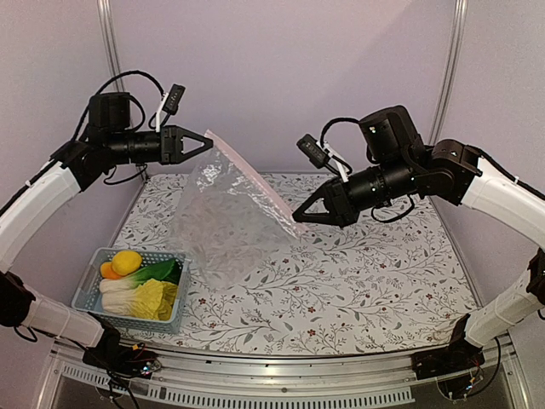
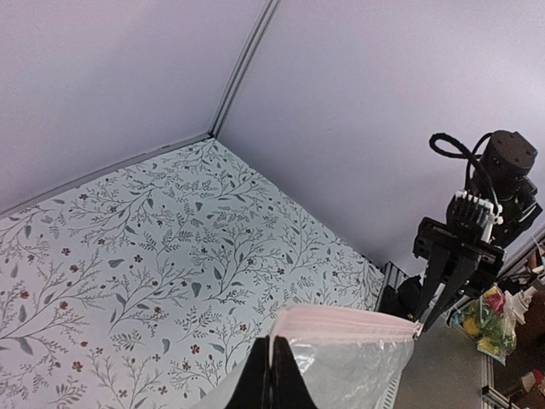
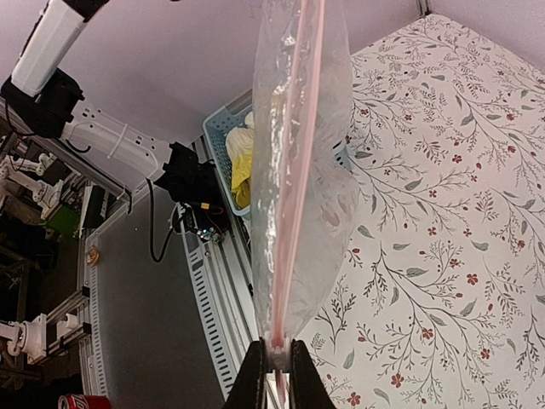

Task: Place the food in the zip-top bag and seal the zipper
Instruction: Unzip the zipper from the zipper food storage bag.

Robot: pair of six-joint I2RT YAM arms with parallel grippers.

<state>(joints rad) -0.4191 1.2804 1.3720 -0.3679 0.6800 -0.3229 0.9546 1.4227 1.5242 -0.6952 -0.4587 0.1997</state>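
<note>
Landmark: the light-blue basket [image 1: 92,284] stands on the floral table [image 1: 366,281]; every place below is given from it.
Yellow fruit [image 1: 128,262]: inside the basket, at its far-left corner, resting on top of the other pieces.
Orange fruit [image 1: 107,271]: inside the basket, touching the yellow fruit on its left side and partly hidden by it.
Bok choy [image 1: 160,273]: inside the basket, lying across its far half, dark leaves toward the basket's right wall and white stem toward the left.
Napa cabbage [image 1: 155,298]: inside the basket, along its near half, just beside the bok choy.
Zip-top bag [image 1: 223,213]: outside the basket, held up in the air to its right and beyond it. The bag's lower end hangs above the table just beside the basket's right wall (whether it touches that wall I cannot tell).
Zipper [image 1: 252,181]: a pinkish strip on the bag's top edge, high above the basket, sloping down and away from it between the two claws.
Left gripper [image 1: 207,143]: above and beyond the basket, fingers closed tight, pinching the upper corner of the bag's mouth edge.
Right gripper [image 1: 296,218]: well to the right of the basket and lower than the left claw, fingers nearly together, clamped on the other corner of that same edge.
</note>
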